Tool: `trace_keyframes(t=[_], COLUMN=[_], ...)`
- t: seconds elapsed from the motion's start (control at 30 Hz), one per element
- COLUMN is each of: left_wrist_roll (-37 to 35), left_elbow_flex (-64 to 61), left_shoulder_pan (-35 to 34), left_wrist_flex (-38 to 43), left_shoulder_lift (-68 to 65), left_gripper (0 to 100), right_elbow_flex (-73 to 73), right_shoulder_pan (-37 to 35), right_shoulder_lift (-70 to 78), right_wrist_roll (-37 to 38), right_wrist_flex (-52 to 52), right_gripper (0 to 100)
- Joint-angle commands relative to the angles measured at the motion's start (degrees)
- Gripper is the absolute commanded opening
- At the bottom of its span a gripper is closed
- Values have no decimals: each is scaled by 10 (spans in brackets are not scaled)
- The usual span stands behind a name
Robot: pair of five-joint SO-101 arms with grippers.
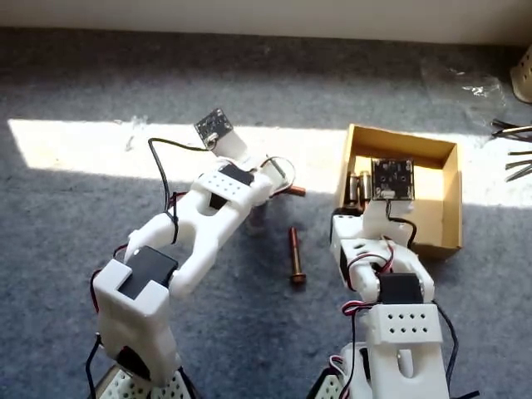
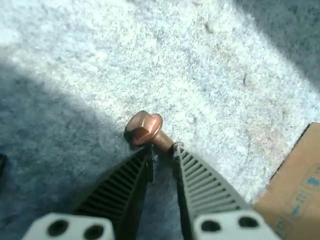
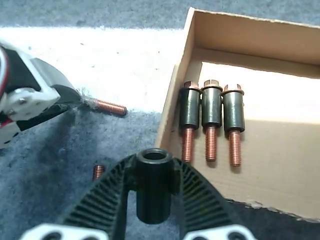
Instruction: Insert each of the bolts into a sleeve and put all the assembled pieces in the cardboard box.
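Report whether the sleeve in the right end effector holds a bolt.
Empty: the sleeve in the right end effector shows an open, dark bore with nothing inside it.

Sunlight lies in a hard band across the carpet point(image 1: 75, 145) ahead of both grippers, glaring near white past your left gripper point(image 2: 161, 151), which is closing on a gleaming bolt point(image 2: 144, 128). Your right gripper point(image 3: 152, 165) and its gripped sleeve point(image 3: 152, 195) sit shaded; the cardboard box point(image 3: 250, 35) floor beyond glows.
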State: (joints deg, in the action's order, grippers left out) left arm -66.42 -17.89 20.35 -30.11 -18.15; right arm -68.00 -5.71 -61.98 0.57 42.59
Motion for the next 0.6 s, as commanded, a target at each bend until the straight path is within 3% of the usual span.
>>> trace_keyframes(t=[0.0, 0.5, 0.57], left_wrist_roll=[-7, -6, -6], left_elbow_flex=[29, 45, 45], left_shoulder_pan=[-19, -5, 8], left_wrist_flex=[12, 11, -19], left_shoulder_lift=[-26, -38, -15], left_gripper=[18, 18, 18], right_elbow_flex=[6, 6, 6], right_shoulder_pan=[6, 6, 6], right_shoulder_lift=[-10, -10, -10], right_wrist_roll=[0, 0, 0], right_wrist_flex=[-17, -18, -18], right_gripper=[9, 9, 9])
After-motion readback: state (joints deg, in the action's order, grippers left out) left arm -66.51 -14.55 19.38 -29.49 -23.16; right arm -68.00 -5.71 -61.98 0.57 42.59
